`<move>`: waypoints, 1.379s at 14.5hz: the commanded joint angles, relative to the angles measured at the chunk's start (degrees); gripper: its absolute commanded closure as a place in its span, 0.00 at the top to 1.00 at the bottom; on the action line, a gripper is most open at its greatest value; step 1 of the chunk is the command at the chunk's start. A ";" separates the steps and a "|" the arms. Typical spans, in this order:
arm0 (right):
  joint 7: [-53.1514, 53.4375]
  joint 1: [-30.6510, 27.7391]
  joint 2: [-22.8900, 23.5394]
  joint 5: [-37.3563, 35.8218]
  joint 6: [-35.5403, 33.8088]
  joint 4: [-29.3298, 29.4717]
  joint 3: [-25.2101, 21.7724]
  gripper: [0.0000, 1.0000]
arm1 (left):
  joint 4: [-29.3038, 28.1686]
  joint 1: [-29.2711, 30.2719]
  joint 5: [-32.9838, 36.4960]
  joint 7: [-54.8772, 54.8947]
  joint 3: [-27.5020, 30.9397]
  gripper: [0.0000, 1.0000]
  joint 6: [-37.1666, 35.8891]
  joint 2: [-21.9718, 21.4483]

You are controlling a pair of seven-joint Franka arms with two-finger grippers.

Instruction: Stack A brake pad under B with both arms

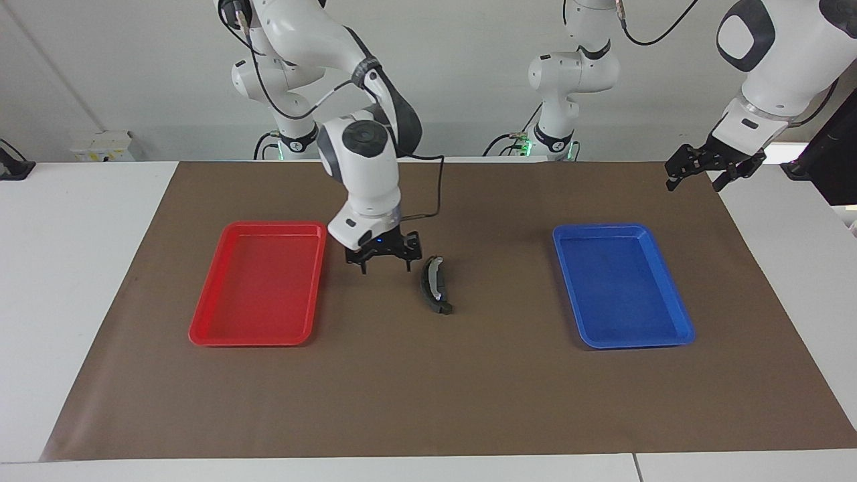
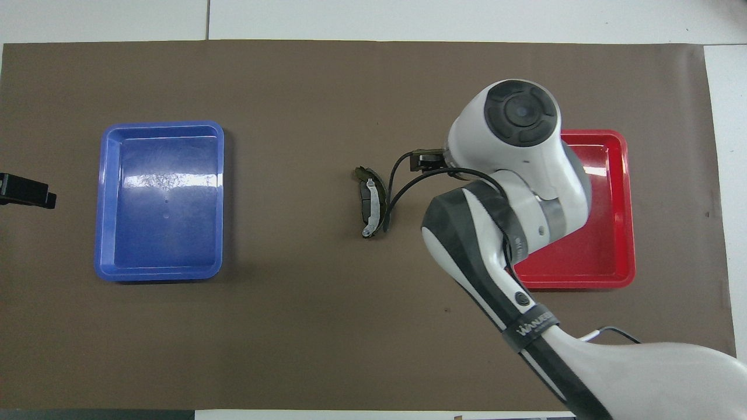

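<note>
B [image 1: 434,284] lies stacked at mat centre, we judge; right gripper [image 1: 383,261] just beside it, fingers spread, empty; left gripper [image 1: 710,171] waits over the mat's corner, open, empty.

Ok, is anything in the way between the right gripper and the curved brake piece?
Nothing visible. The right gripper, jaws open and empty, hangs beside the curved brake piece, toward the red tray, with only bare mat between them. The left gripper waits above the left arm's end of the table.
</note>
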 commanded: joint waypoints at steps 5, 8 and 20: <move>-5.93 -13.60 -10.22 -4.74 -9.87 -1.41 0.95 1.00 | -1.18 0.41 0.62 -0.77 -0.55 0.99 0.72 -1.22; -8.75 -18.09 -14.53 -3.60 -14.09 -1.23 1.04 1.00 | -1.18 0.41 0.62 -0.77 -0.55 0.99 0.72 -1.22; -17.44 -22.14 -15.51 0.19 -28.16 7.55 0.51 1.00 | -1.18 0.41 0.62 -0.77 -0.55 0.99 0.72 -1.22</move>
